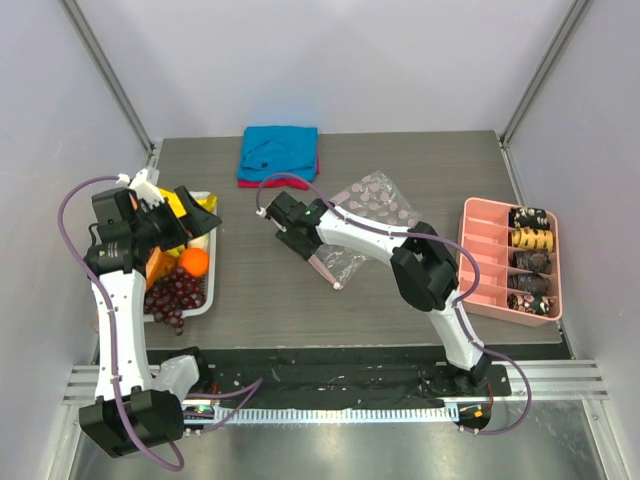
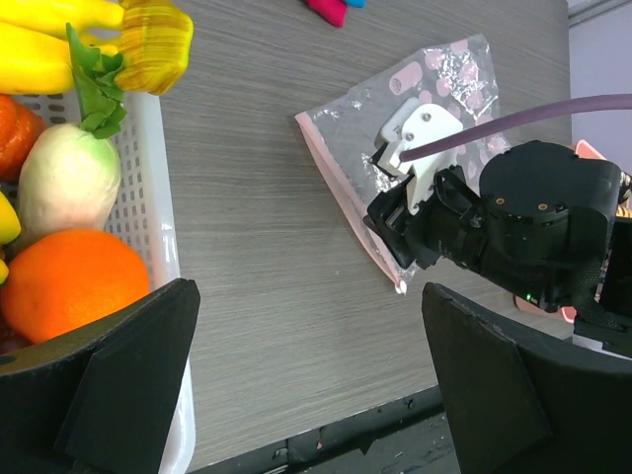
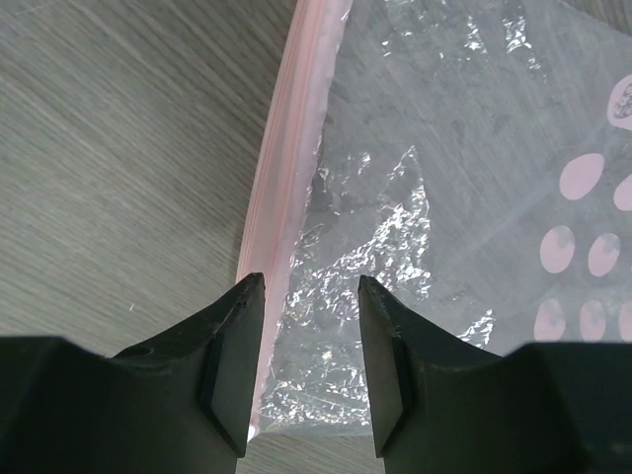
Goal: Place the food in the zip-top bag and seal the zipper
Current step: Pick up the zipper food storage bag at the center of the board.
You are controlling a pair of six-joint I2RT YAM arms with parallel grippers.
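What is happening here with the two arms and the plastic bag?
The right gripper is down at the mouth edge of the zip-top bag, which lies flat on the table. Its fingers are a little apart, next to the pink zipper. The left gripper is wide open and holds nothing. It hovers by the white basket, where the food lies, including an orange. No food shows inside the bag.

We record: zip-top bag [image 1: 380, 195] clear, pale pink dots; zipper [image 3: 286, 148] pink; grape bunch [image 1: 178, 292] dark purple; cloth [image 1: 278, 150] blue and red; worktop [image 1: 260, 290] grey woodgrain.
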